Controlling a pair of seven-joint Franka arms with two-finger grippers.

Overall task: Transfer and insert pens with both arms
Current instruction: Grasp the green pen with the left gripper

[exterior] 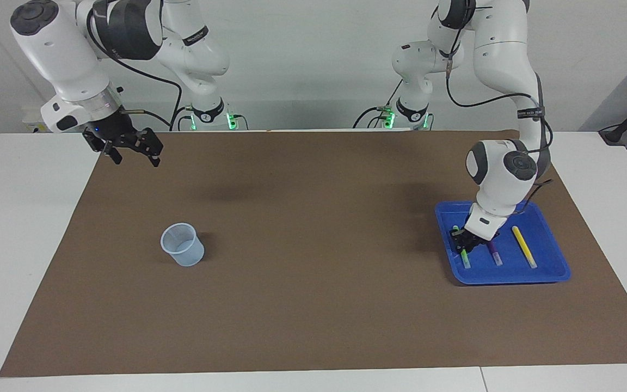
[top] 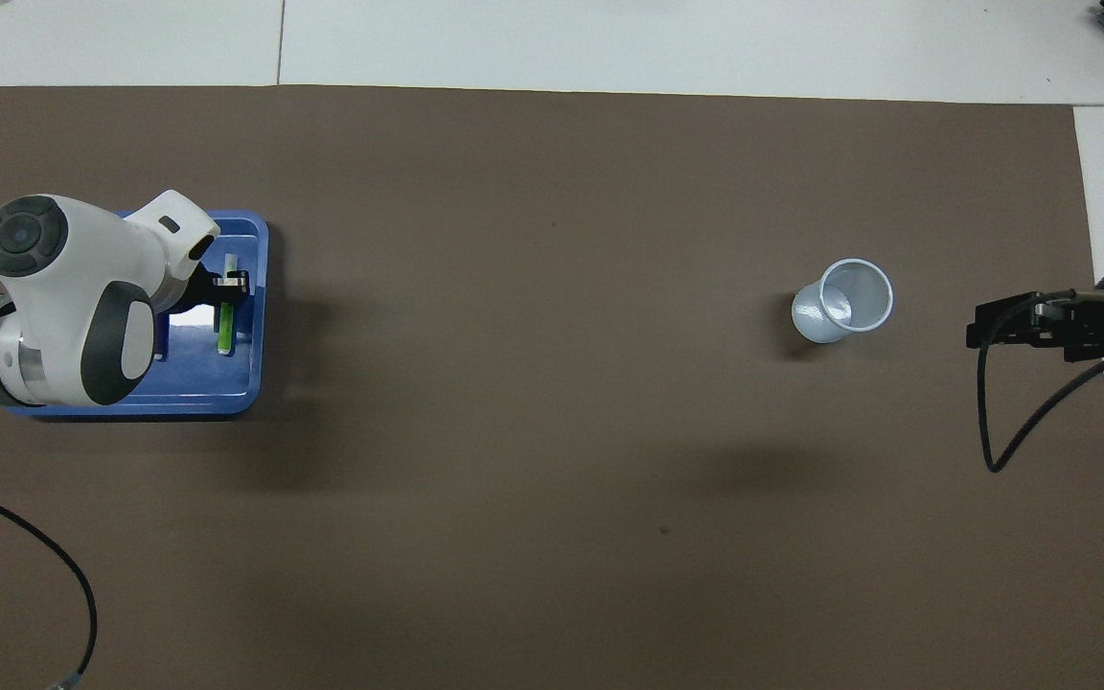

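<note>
Fingers (exterior: 462, 240) closing on green pen (exterior: 464, 259) | tray (exterior: 509, 275) rim adjacent

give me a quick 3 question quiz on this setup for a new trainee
1. True or false: the cup already has a pen in it.
2. Which pen is the left gripper down on in the blue tray? A. green pen B. purple pen C. yellow pen
3. Fill in: the right gripper hangs ____ over the edge of the brown mat at the right arm's end of the table.

Key
1. False: the cup is empty, and all three pens are in the tray.
2. A: the gripper is on the green pen, the one nearest the cup.
3. open
</note>
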